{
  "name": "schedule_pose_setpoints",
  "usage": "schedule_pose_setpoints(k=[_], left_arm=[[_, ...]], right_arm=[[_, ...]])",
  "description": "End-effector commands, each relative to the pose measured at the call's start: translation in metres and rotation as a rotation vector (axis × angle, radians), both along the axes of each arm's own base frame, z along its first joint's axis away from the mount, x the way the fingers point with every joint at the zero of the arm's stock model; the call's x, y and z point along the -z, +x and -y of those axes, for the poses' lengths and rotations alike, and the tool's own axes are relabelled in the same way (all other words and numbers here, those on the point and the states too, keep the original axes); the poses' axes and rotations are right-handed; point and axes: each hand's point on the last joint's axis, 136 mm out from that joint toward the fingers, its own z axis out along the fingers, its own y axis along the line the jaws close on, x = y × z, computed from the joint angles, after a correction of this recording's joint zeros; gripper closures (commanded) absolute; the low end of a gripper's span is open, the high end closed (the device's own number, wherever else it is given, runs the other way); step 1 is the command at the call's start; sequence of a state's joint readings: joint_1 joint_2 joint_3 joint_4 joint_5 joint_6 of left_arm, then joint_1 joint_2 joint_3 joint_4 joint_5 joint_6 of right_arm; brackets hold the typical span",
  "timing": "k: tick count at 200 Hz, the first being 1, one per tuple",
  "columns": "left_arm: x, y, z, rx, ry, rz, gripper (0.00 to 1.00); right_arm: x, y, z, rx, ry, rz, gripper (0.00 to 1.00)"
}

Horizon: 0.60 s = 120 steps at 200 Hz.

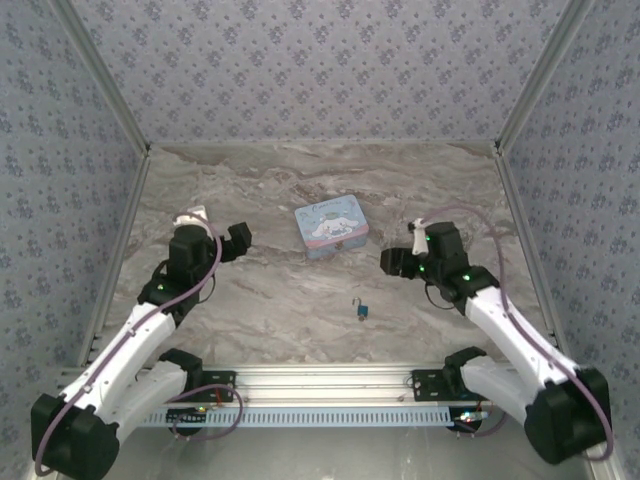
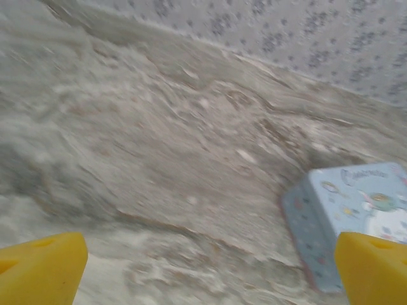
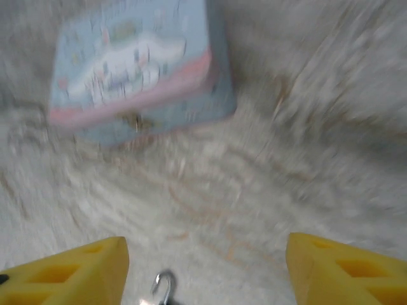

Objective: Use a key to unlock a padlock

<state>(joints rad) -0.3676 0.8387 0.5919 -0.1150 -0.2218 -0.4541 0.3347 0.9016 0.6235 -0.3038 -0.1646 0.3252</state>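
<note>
The padlock (image 1: 361,311) lay loose by the surface's (image 1: 250,300) near edge, probably reachable by both; left end effector (image 1: 238,238) and right end effector (image 1: 392,262) stood wide, empty.

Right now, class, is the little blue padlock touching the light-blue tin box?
Apart. The top external view shows the padlock lying nearer the arms, with a plain stretch of bare marble table between it and the tin box.
</note>
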Motion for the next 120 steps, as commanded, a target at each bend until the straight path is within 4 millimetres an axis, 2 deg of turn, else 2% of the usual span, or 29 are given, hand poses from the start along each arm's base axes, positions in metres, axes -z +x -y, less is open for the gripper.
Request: schedule_pose_setpoints(k=[1, 18, 40, 53, 87, 120], left_arm=[[-0.008, 0.009, -0.031, -0.091, 0.213, 0.082, 0.01], [0.003, 0.018, -0.037, -0.086, 0.290, 0.091, 0.01], [0.023, 0.034, -0.040, -0.045, 0.392, 0.049, 0.01], [0.035, 0.042, -0.044, -0.038, 0.435, 0.018, 0.01], [0.056, 0.060, -0.051, -0.048, 0.473, 0.089, 0.00], [0.075, 0.072, -0.056, -0.014, 0.508, 0.129, 0.01]], right_arm=[[-0.016, 0.008, 0.046, 0.150, -0.132, 0.149, 0.12], [-0.022, 0.010, 0.075, 0.250, -0.173, 0.212, 0.00], [-0.022, 0.011, 0.103, 0.344, -0.211, 0.253, 0.00], [-0.021, 0.016, 0.111, 0.354, -0.251, 0.296, 0.00], [0.006, 0.023, 0.138, 0.422, -0.386, 0.360, 0.00], [0.042, 0.025, 0.158, 0.480, -0.354, 0.370, 0.00]])
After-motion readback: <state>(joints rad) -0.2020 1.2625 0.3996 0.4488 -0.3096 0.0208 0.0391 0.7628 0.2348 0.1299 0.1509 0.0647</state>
